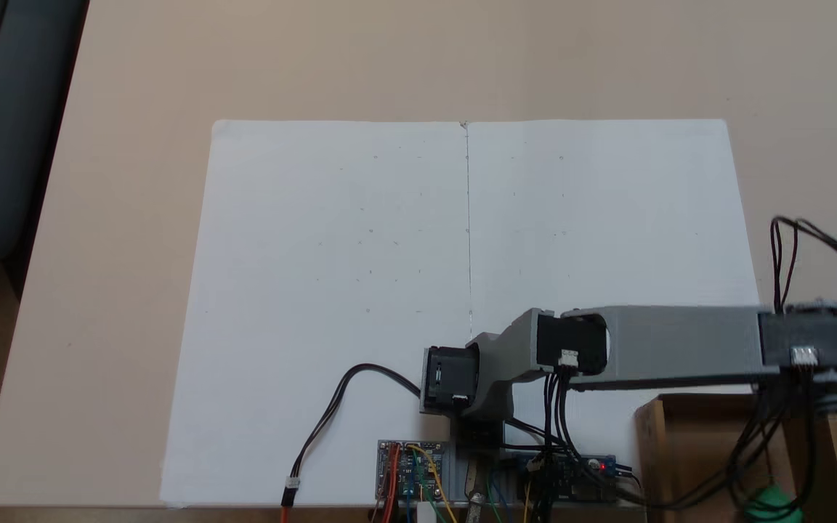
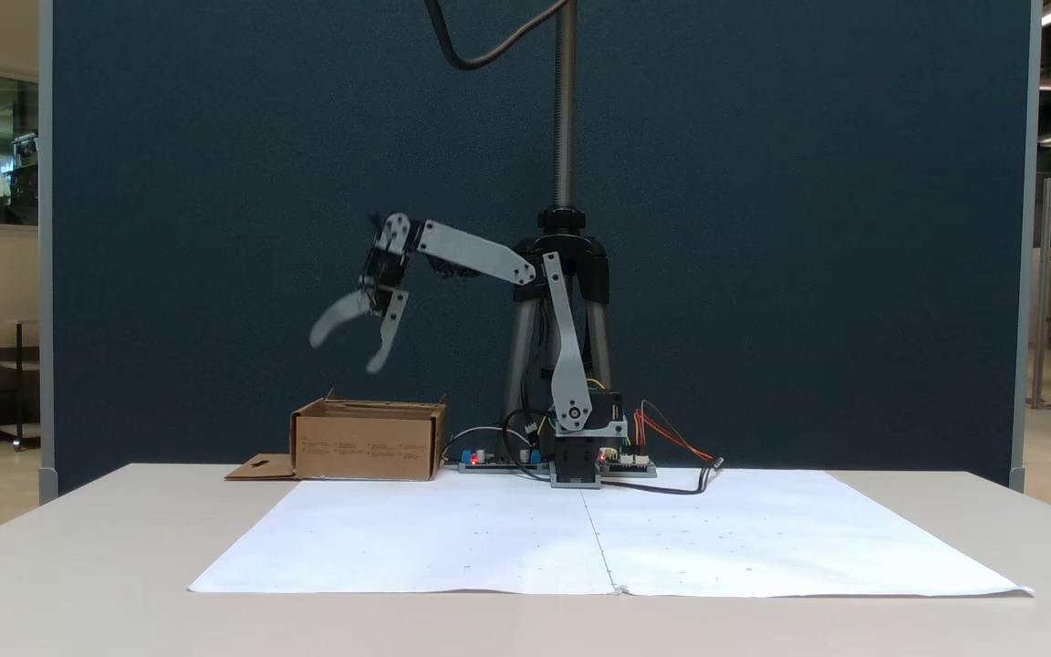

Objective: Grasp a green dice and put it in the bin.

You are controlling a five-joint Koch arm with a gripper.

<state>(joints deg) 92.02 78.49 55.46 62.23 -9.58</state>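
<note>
Flap (image 2: 260,467): at the far left of the side-on fixed view you see the bin's flap lying flat on the table (image 2: 78,566), hang-hole cutout showing.
Bin (image 2: 369,447): your brown cardboard box stands just right of that flap, beside the white paper sheet's (image 2: 598,543) far left corner; in the top-down fixed view it is at the bottom right (image 1: 687,443).
Gripper (image 2: 343,351): it hangs above the bin, well clear of the rim, your jaws partly open with nothing between them.
Arm (image 2: 475,254): your forearm reaches left from the elbow, with the upper link rising from the base (image 2: 577,456).
Green dice (image 1: 773,503): in the top-down view you see a blurred green shape inside the bin, partly behind the black cables (image 1: 760,443).
Boards (image 2: 489,459): circuit boards with lit red LEDs sit beside the base.
</note>
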